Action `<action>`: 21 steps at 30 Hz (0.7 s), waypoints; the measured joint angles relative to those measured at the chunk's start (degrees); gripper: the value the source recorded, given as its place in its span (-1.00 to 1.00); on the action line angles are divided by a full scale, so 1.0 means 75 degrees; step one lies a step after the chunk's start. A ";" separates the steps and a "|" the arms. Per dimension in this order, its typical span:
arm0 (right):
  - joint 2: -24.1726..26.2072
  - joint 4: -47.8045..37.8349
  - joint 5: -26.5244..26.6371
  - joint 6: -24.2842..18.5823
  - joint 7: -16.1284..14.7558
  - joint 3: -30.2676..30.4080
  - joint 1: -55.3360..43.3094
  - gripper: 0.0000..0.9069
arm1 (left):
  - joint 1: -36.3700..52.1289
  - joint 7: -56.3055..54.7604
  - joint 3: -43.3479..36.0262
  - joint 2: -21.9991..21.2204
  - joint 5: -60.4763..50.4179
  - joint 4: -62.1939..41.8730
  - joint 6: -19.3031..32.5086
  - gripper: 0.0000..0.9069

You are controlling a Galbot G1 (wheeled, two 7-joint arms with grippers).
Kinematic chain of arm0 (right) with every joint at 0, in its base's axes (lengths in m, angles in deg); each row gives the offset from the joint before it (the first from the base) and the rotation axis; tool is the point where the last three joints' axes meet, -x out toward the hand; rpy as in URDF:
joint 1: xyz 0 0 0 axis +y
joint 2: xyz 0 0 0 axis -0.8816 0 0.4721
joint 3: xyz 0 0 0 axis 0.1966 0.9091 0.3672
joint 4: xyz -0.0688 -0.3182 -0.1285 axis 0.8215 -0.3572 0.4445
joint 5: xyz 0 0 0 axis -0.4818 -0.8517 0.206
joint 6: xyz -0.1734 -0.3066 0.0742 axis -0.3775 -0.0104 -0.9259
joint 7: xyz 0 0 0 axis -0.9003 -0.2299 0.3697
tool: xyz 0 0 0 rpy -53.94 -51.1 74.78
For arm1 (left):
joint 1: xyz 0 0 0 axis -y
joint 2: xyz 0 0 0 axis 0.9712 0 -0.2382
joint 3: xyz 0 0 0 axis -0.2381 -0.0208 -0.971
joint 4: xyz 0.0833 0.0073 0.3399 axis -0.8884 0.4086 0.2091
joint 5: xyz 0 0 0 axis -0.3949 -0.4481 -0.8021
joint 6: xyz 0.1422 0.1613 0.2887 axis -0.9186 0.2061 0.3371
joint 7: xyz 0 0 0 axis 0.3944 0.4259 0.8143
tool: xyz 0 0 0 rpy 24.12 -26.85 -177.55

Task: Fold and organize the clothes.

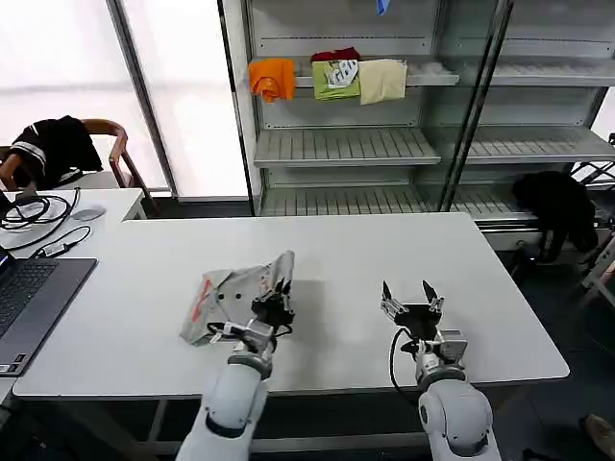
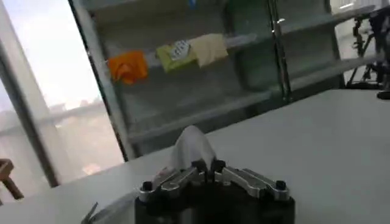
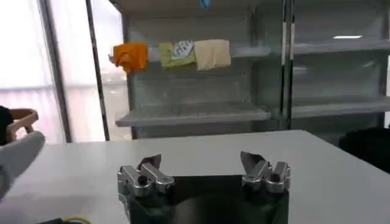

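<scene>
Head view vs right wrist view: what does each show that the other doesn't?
Head view alone: the left end effector shut on the folded grey shirt, a laptop, cables.
Right wrist view alone: a close look at the right end effector, open and empty.
Both: the white table, shelving and the orange cloth.

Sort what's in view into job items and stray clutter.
Job: grey shirt, pinched in the left claw; right claw, open and waiting.
Clutter: laptop, cables, mouse, black garment on chair, shelf cloths.
</scene>
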 measured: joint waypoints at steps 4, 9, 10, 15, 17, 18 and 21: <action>-0.0066 0.0010 0.0051 0.0172 -0.0077 0.0096 -0.0034 1.00 | 0.0136 -0.0274 -0.0325 -0.0212 0.0250 -0.0299 0.0079 1.00; -0.0228 -0.0037 0.0268 0.0415 -0.0187 0.0271 -0.0089 1.00 | 0.0158 -0.0532 -0.0496 -0.0291 0.0613 -0.0226 0.0043 1.00; -0.0270 -0.0058 0.0337 0.0476 -0.0194 0.0317 -0.0107 1.00 | 0.0162 -0.0559 -0.0501 -0.0276 0.0695 -0.0141 0.0022 1.00; -0.0562 -0.0317 0.0820 0.0835 -0.0215 0.0617 -0.0252 1.00 | 0.0105 -0.0593 -0.0363 0.0004 0.1029 0.0444 -0.0033 1.00; -0.0680 -0.0454 0.1063 0.0955 -0.0214 0.0764 -0.0321 1.00 | 0.0040 -0.0567 -0.0155 0.0197 0.1137 0.0681 -0.0013 1.00; -0.0724 -0.0522 0.1163 0.1005 -0.0208 0.0824 -0.0350 1.00 | 0.0003 -0.0563 -0.0028 0.0293 0.1180 0.0762 -0.0004 1.00; -0.0841 -0.0741 0.1462 0.1133 -0.0193 0.1037 -0.0408 0.82 | -0.0116 -0.0563 0.0430 0.0604 0.1330 0.0955 0.0037 1.00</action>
